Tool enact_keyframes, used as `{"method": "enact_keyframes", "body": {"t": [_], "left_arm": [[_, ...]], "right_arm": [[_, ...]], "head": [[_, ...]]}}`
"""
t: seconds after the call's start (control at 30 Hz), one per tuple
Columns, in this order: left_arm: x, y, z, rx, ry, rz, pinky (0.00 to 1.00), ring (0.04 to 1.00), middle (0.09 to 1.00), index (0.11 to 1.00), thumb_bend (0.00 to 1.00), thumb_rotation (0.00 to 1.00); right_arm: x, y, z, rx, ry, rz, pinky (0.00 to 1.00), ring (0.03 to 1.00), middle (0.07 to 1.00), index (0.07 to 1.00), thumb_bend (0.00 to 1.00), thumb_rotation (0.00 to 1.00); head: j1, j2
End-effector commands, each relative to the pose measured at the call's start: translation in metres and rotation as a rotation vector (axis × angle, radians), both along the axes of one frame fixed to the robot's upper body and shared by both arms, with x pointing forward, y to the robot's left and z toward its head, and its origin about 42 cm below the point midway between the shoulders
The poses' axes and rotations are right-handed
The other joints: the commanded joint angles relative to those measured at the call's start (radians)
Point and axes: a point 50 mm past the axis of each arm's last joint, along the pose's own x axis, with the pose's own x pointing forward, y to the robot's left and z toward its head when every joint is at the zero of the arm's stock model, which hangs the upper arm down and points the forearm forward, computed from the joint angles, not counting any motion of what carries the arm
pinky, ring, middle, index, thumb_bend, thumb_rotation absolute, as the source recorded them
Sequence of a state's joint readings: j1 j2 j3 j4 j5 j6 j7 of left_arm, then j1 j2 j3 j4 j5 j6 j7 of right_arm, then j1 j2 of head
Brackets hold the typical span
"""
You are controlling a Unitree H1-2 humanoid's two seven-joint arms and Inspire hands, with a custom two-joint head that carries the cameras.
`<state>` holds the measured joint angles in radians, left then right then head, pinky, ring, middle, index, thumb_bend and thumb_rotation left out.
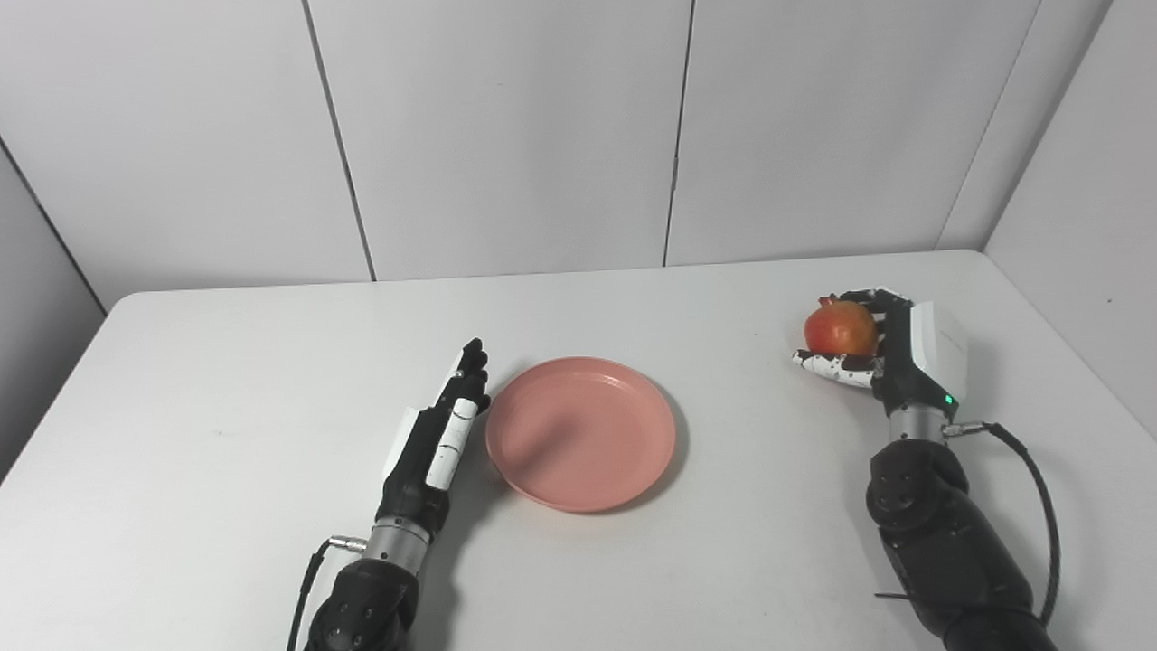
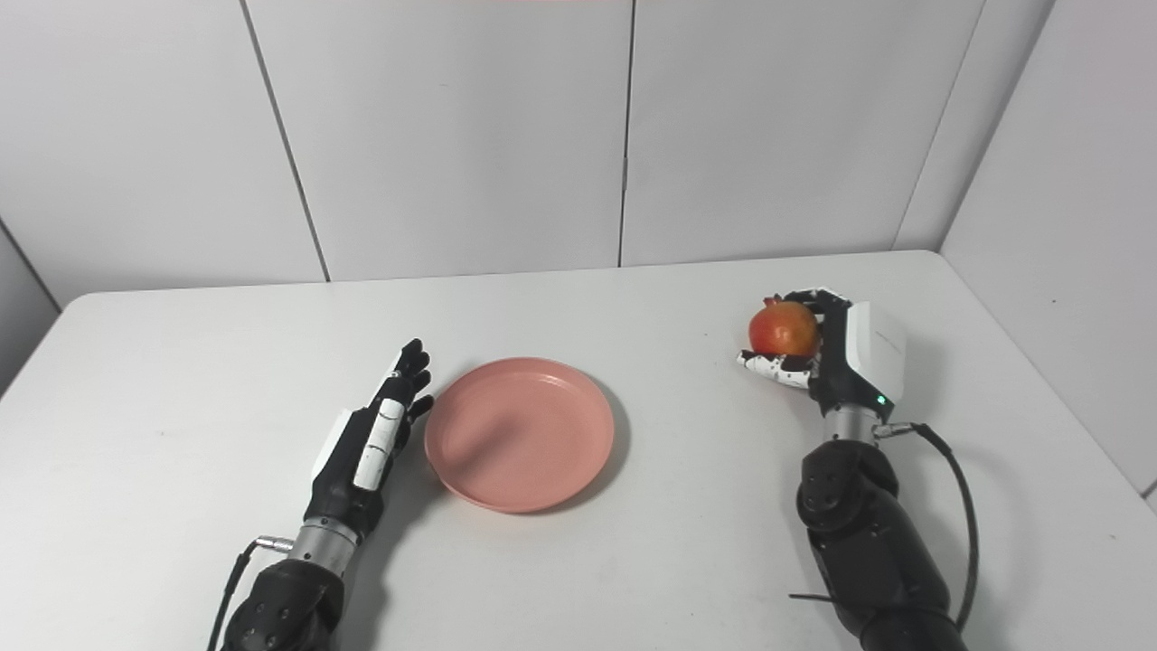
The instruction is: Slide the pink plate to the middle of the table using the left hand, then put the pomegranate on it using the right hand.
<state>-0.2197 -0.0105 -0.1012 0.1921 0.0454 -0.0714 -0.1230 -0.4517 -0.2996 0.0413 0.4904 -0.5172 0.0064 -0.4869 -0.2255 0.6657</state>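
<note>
The pink plate [image 1: 580,432] lies flat near the middle of the white table [image 1: 226,380], with nothing on it. My left hand [image 1: 440,432] stands edge-on just left of the plate's rim, fingers straight and extended, open, close to or touching the rim. Over at the right, my right hand [image 1: 890,348] is shut on the red-orange pomegranate [image 1: 841,327], fingers curled over its top and thumb under it. The fruit sits well right of the plate, at or just above the table surface.
Grey wall panels [image 1: 506,136] rise behind the table's far edge and along the right side. A black cable [image 1: 1039,506] loops from my right wrist. The table's left edge falls away at the far left.
</note>
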Motion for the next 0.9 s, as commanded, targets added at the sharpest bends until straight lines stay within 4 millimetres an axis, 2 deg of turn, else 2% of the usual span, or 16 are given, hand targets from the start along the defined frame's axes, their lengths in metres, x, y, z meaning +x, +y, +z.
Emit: {"method": "enact_keyframes", "body": {"t": [0.0, 0.1, 0.23, 0.5, 0.7, 0.87], "left_arm": [[0.009, -0.007, 0.015, -0.013, -0.066, -0.01, 0.95, 0.996, 1.0, 1.0, 0.7, 1.0], [0.01, -0.009, 0.014, 0.004, -0.064, -0.001, 0.95, 0.994, 1.0, 1.0, 0.71, 1.0], [0.011, -0.014, 0.015, 0.021, -0.063, 0.031, 0.95, 0.986, 1.0, 0.999, 0.7, 1.0], [0.016, -0.021, 0.015, 0.007, -0.071, 0.036, 0.96, 0.993, 1.0, 1.0, 0.71, 1.0], [0.019, -0.025, 0.015, -0.028, -0.068, 0.059, 0.96, 0.99, 1.0, 1.0, 0.71, 1.0], [0.022, -0.026, 0.014, -0.029, -0.059, 0.108, 0.95, 0.983, 0.99, 0.98, 0.72, 1.0]], "right_arm": [[0.008, 0.005, 0.036, 0.007, -0.155, 0.044, 0.42, 0.488, 0.465, 0.529, 0.52, 0.0], [0.004, 0.01, 0.045, 0.022, -0.187, 0.073, 0.43, 0.503, 0.47, 0.524, 0.52, 0.0], [-0.002, 0.018, 0.06, 0.062, -0.234, 0.127, 0.41, 0.486, 0.463, 0.53, 0.52, 0.0], [-0.021, 0.045, 0.087, 0.132, -0.268, 0.241, 0.41, 0.486, 0.464, 0.532, 0.51, 0.0], [-0.032, 0.057, 0.097, 0.166, -0.289, 0.329, 0.4, 0.46, 0.456, 0.538, 0.51, 0.0], [-0.04, 0.067, 0.1, 0.165, -0.276, 0.372, 0.44, 0.507, 0.469, 0.529, 0.51, 0.0]], "head": [[0.004, -0.002], [0.012, -0.003], [0.036, -0.004], [0.067, -0.003], [0.093, -0.005], [0.102, -0.008]]}}
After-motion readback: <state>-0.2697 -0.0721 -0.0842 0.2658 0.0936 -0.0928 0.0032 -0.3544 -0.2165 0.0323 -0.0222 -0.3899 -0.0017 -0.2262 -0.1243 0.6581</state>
